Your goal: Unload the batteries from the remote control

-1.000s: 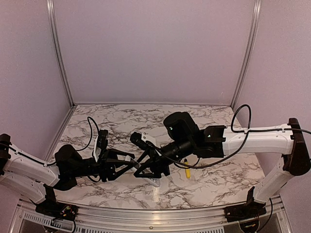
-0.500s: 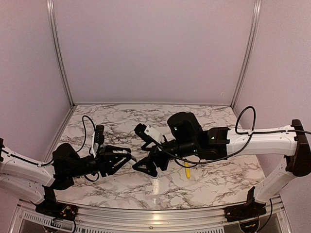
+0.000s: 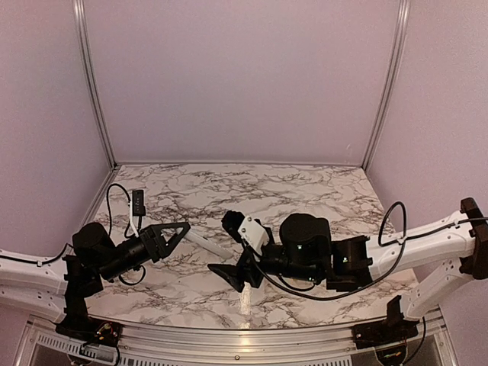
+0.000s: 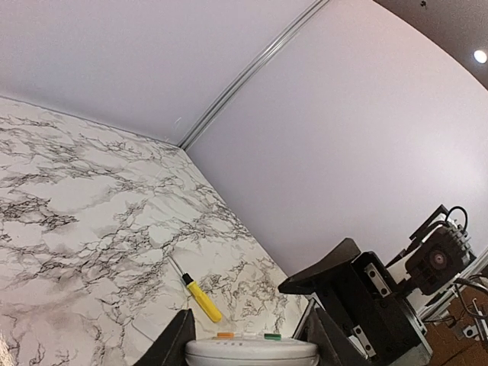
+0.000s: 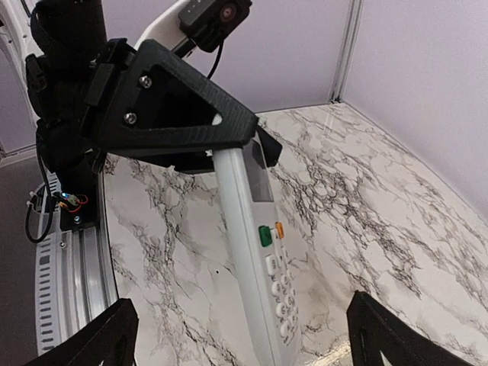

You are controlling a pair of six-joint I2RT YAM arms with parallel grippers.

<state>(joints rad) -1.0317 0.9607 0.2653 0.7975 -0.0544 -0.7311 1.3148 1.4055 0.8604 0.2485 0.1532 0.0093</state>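
The remote control is up off the table, and no batteries are in sight.

We've got the left gripper clamped on the remote's display end, holding it clear of the marble table with the button side facing the right wrist camera. The right gripper has its jaws spread wide and grips nothing. The remote's free end reaches down between them, touching neither as far as we can tell. No batteries show in any view, loose or seated, so we judge the unloading not yet done — unproven at best. The one container here is the battery compartment, and it's on the side turned away from us, so we cannot say whether its cover is on or what's inside. A yellow-handled screwdriver lies on the marble, in nobody's grip.
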